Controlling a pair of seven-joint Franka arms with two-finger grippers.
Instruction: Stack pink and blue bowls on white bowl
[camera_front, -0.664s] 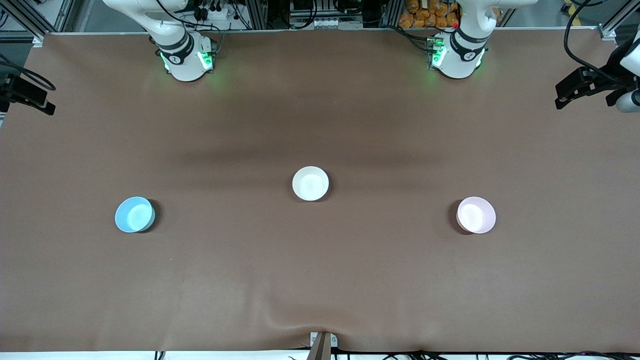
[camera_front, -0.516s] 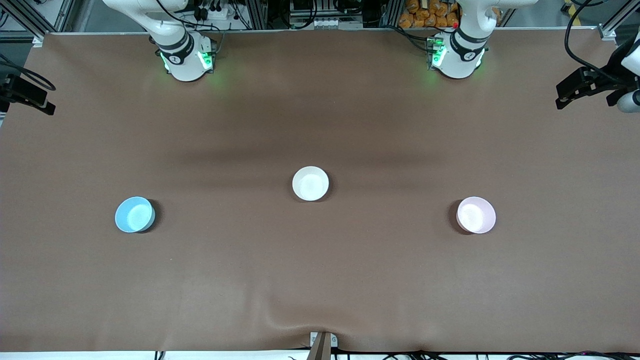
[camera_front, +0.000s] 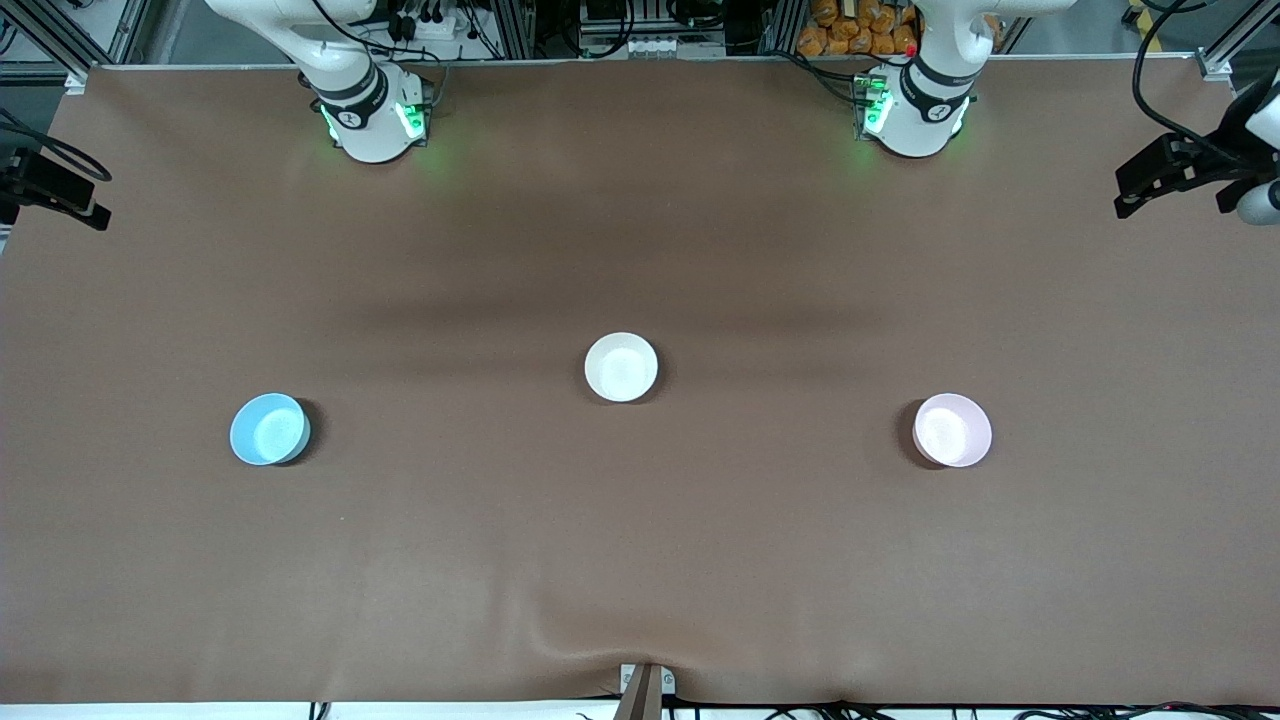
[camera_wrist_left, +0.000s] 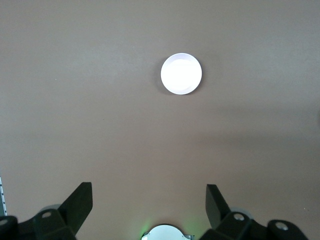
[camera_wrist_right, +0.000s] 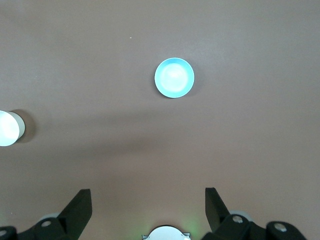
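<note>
white bowl (camera_front: 621, 367): smooth, glossy, like glazed ceramic or hard plastic.
blue bowl (camera_front: 269, 429): smooth, glossy, bright sheen inside.
pink bowl (camera_front: 952, 430): smooth, glossy; glares near white well ahead of the left fingers (camera_wrist_left: 80, 202).
table cover (camera_front: 640, 560): brown, matt, cloth-like, rippled at its near edge.
fingers: black, matt, plastic-looking.
arm bases (camera_front: 372, 120): white, smooth, glossy shells.

No legible text, label, brand, number or sign on any surface. Small dark marks on collars of both arm bases (camera_front: 372, 110), too small to read.
</note>
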